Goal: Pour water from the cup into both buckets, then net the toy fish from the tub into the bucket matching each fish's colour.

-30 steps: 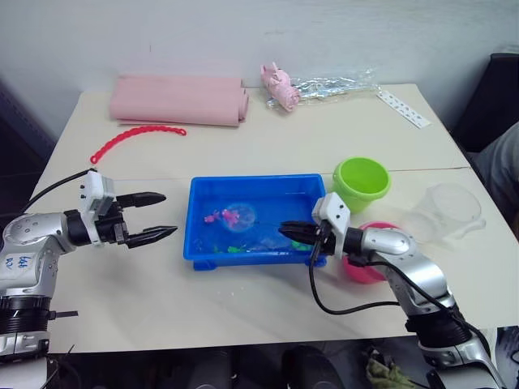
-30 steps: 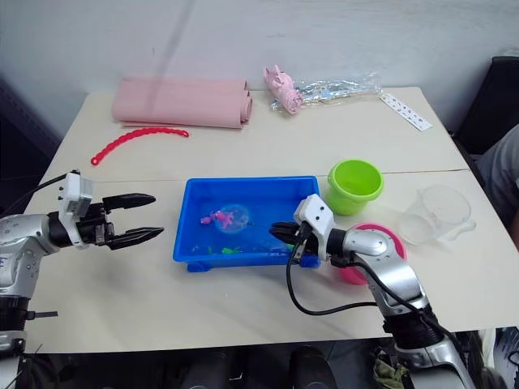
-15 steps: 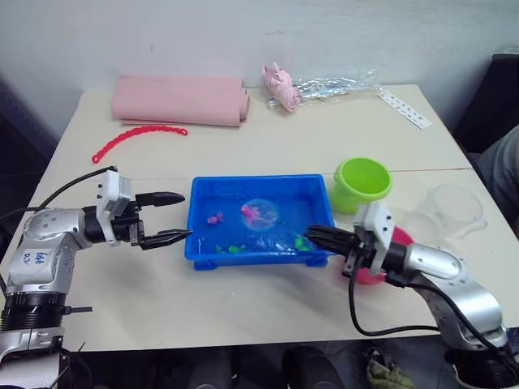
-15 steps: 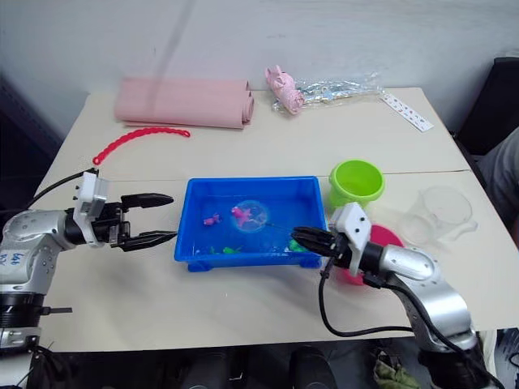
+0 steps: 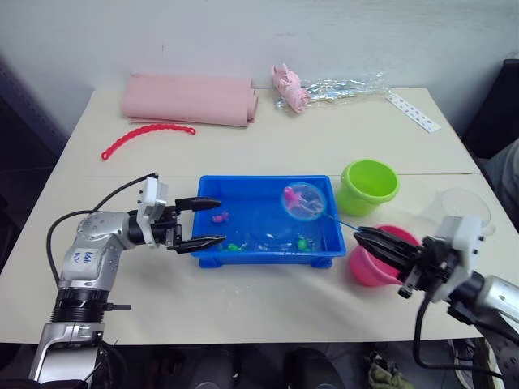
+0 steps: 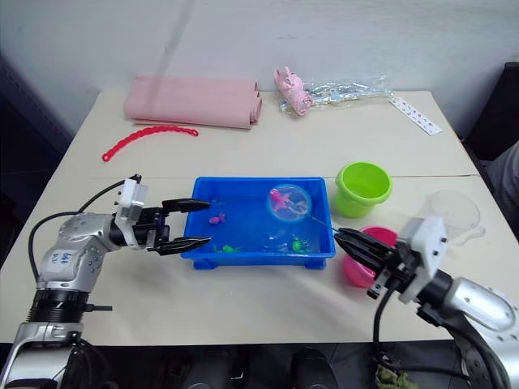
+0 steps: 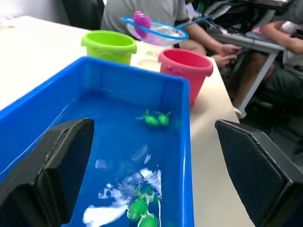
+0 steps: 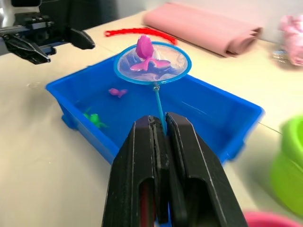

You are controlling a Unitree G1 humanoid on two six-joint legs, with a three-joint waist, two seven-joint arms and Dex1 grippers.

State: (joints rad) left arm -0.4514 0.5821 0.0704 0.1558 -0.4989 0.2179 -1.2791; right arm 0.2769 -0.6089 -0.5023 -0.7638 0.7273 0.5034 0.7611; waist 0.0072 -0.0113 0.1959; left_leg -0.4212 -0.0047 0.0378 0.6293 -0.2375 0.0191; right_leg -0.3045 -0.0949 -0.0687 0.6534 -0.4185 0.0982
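The right tool [image 8: 158, 142] is clamped on the stick of the small blue-hooped mesh net [image 8: 152, 64], holding it level above the shallow blue plastic tub [image 5: 207, 247] so the pink toy fish [image 8: 144, 56] stays cradled for the nearby bright pink bucket [image 5: 369, 263]. The left tool [image 5: 199, 223], fingers apart, is held in the air by the tub's left end, well above the surface [image 5: 243, 138].

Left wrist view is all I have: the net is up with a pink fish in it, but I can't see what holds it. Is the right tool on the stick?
Observer: Yes, the right tool is shut on the stick of the net.
Operator: Is the hoop over the pink bucket?
Observer: Not yet. In the head views it appears over the right part of the tub, short of the pink bucket.
Operator: Any pink fish in the water?
Observer: One small pink fish lies toward the tub's left end.
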